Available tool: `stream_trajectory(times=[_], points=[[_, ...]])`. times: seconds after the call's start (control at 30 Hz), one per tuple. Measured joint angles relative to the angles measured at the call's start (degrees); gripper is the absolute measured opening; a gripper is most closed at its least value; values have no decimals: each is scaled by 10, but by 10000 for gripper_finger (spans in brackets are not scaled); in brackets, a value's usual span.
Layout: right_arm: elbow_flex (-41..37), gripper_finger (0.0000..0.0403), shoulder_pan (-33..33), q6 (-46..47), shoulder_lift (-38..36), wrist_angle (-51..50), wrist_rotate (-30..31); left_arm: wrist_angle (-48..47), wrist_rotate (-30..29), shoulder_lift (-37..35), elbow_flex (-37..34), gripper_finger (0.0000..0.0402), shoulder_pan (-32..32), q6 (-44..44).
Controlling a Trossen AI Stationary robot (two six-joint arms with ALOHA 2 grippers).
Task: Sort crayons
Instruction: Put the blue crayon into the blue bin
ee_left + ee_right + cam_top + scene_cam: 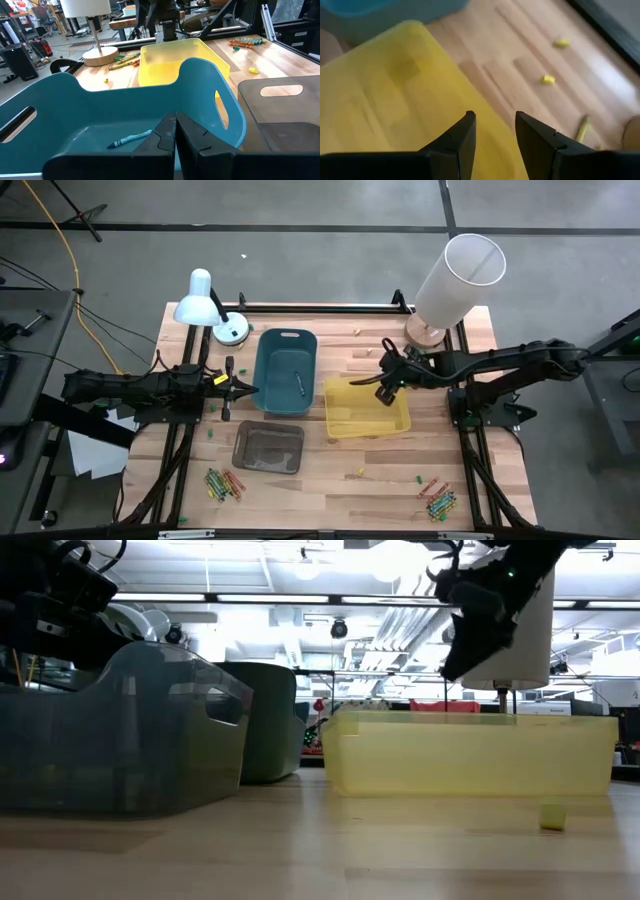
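Your right gripper (385, 393) hangs over the far middle of the shallow yellow plastic bin (395, 420), fingers (462, 137) parted with a clear gap and nothing between them; the wrist view shows only yellow bin floor and bare wood through that gap. Your left gripper (243, 388) sits at the left rim of the tall teal plastic bin (270, 385), fingers (165, 135) pressed together, holding nothing.

Inside the teal bin lies a single blue crayon (129, 138), flat on the floor. To its near side stands the grey translucent bin (268, 448).

The rest of the crayons are out on the wooden table (330, 480): one mixed bundle (223, 483) at the near-left, another mixed pile (438, 498) at the near-right. A few more crayons (122, 60) lie beside the wooden base of the tall white cylinder-shade lamp (455, 280) at the far right, seen from the left wrist.

Small yellow bits (548, 79) are scattered on the wood just beyond the yellow bin's far edge. The white desk lamp (205, 305) stands at the far left.
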Motion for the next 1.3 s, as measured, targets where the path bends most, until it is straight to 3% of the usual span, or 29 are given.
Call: stream_trajectory(times=[0.23,0.6,0.77,0.97,1.13,1.3], points=[[1,130,0,-41,0,59,-7,0,0,0,0,1,0,0],[1,130,0,-4,0,-30,-18,27,0,0,0,1,0,42],[1,130,0,-13,0,-33,-2,71,-2,0,0,1,0,3],[1,130,0,-17,0,-26,25,200,18,0,5,1,-2,-38],[0,130,-1,-12,0,-18,32,147,35,37,88,8,-24,-60],[0,130,3,41,0,-18,19,17,37,155,217,49,-92,-88]])
